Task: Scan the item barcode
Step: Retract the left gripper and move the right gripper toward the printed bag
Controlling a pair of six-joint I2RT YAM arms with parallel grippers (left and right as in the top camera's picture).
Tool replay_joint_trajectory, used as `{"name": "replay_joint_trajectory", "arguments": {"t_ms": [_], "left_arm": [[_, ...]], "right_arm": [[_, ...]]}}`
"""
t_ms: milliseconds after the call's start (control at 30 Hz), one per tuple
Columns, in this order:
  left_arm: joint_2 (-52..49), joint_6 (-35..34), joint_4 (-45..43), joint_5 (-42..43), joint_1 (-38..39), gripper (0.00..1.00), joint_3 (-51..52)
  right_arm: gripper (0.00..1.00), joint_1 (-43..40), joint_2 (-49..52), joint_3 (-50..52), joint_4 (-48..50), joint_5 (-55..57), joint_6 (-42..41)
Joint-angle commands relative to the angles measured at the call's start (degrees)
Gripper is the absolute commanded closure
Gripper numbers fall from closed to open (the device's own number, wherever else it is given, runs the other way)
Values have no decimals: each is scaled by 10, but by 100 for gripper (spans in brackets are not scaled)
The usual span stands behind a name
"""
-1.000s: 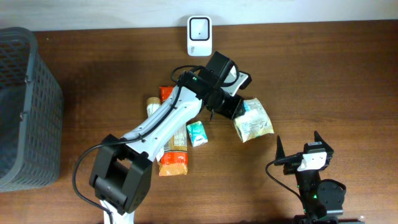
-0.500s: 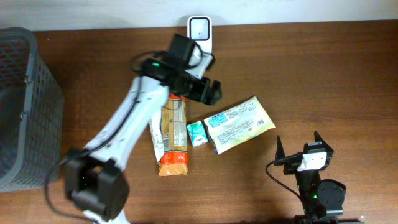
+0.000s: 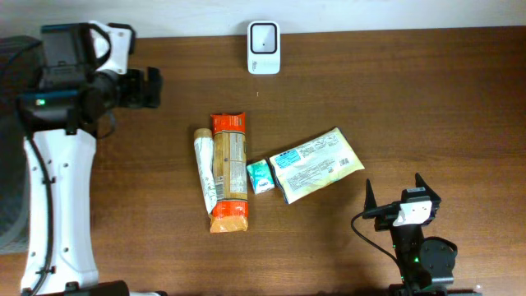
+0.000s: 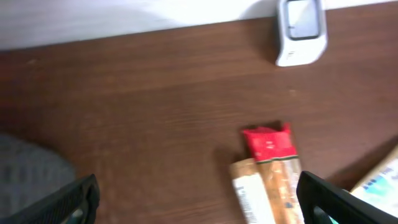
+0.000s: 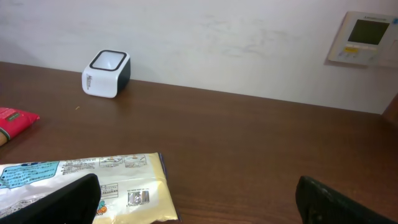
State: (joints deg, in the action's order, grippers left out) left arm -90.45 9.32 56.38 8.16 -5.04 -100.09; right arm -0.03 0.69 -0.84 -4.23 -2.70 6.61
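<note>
L gripper (image 3: 154, 88) now back at far left — jaws apart, empty — yellow pkt (image 3: 316, 164) well apart from it

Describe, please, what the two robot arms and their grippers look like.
The left arm has long white shells, black joints, a black cable along it and a green light. The left gripper is black. The right arm is mostly black with a white block, a green light and a black cable; the right gripper has black pointed fingers.
</note>
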Motion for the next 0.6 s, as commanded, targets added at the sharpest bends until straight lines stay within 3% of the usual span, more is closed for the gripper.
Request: {"name": "replay_joint_trajectory", "arguments": {"t_ms": [0,433,567], "left_arm": [[2,13,2,-6,-12,1,-4],[2,14,3,-14,-15,1,-4],[1,24,-17,-150,-30,1,-4]], "right_arm": [[1,-4,-3,5,1,-3,2],[1,-4,-3,5,1,-3,2],[1,-4,-3,5,1,-3,2]]}}
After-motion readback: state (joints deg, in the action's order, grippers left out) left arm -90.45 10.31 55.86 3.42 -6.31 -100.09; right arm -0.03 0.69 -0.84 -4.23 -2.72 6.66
